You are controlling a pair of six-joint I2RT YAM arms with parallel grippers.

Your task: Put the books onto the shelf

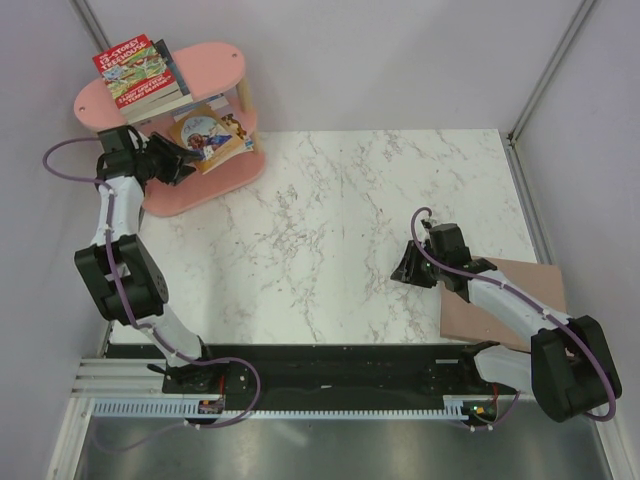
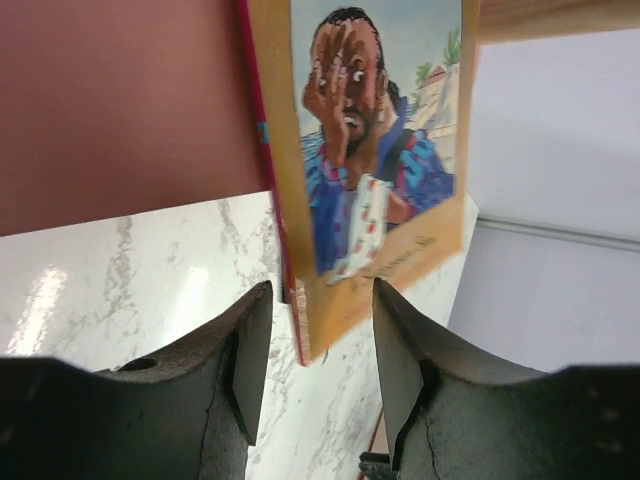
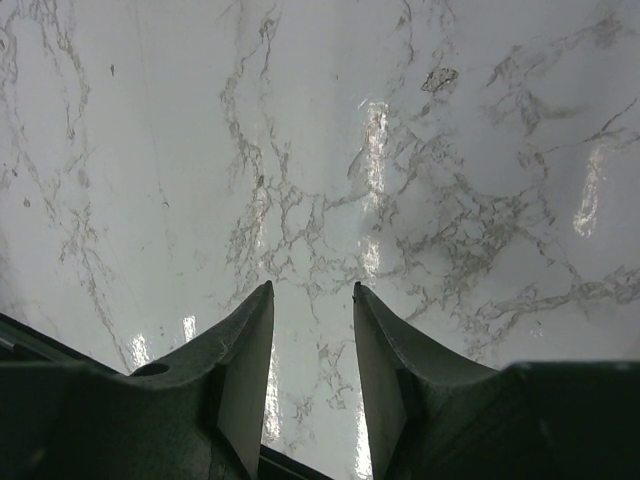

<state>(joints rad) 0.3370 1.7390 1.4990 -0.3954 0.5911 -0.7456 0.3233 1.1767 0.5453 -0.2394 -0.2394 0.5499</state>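
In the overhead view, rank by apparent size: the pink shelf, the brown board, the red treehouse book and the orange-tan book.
1. pink shelf
2. brown board, partly covered
3. red treehouse book and orange-tan book: too alike to rank; the orange-tan one is partly hidden
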